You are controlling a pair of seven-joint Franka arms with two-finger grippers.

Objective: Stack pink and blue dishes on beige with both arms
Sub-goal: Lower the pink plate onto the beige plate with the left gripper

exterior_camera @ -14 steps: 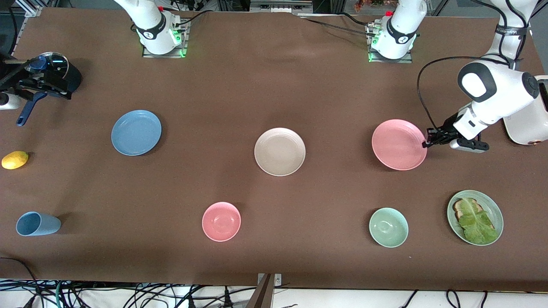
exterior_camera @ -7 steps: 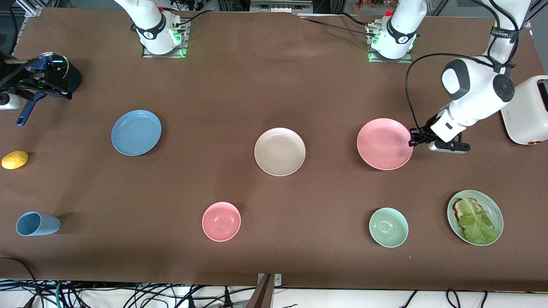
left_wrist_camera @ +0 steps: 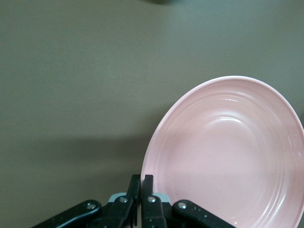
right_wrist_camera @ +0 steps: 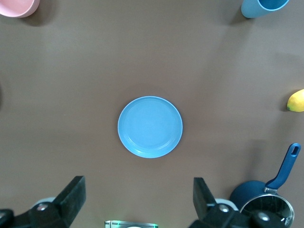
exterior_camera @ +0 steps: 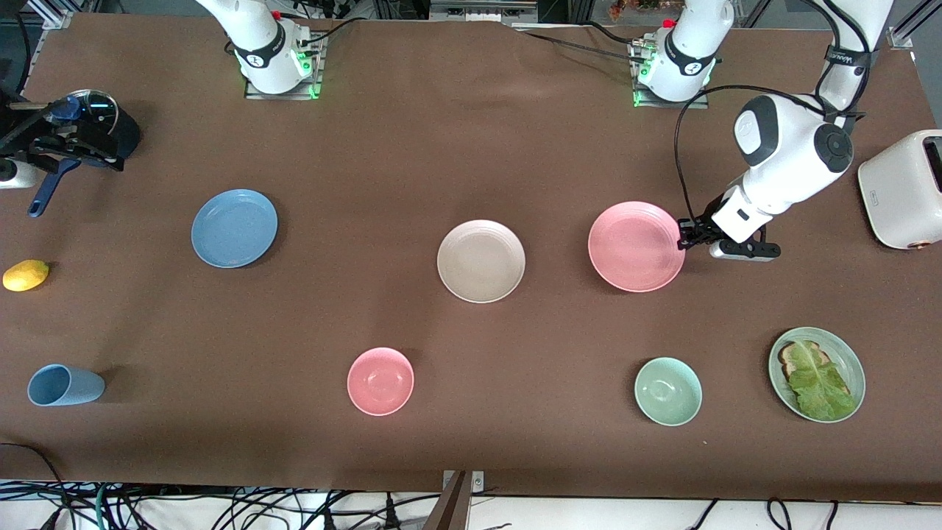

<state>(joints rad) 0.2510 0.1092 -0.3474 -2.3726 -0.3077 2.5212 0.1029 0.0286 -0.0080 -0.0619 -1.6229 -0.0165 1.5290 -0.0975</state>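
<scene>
since the earlier frames the pink plate (exterior_camera: 636,246) has shifted toward the beige plate (exterior_camera: 481,260), carried along by your left hand (exterior_camera: 686,237). that hand is clamped on the plate's rim at the side toward the left arm's end; the left wrist view shows the fingers (left_wrist_camera: 142,190) pinched together on the edge, plate slightly tilted. step in hand, as i judge it: moving pink over to beige. the two are near but not yet touching. next you need to bring it centred over beige, level it, then let go.

blue plate (exterior_camera: 234,227) sits untouched on the tabletop toward the right arm's end. your right hand (right_wrist_camera: 138,197) hangs over it, fingers wide apart, holding nothing, waiting.

around: pink bowl (exterior_camera: 380,380), green bowl (exterior_camera: 667,391) and green plate with toast and lettuce (exterior_camera: 817,374) lie nearer the front camera; blue cup (exterior_camera: 63,385), lemon (exterior_camera: 26,274), saucepan (exterior_camera: 88,129), toaster (exterior_camera: 901,188) at the ends. nothing stands between pink and beige.
</scene>
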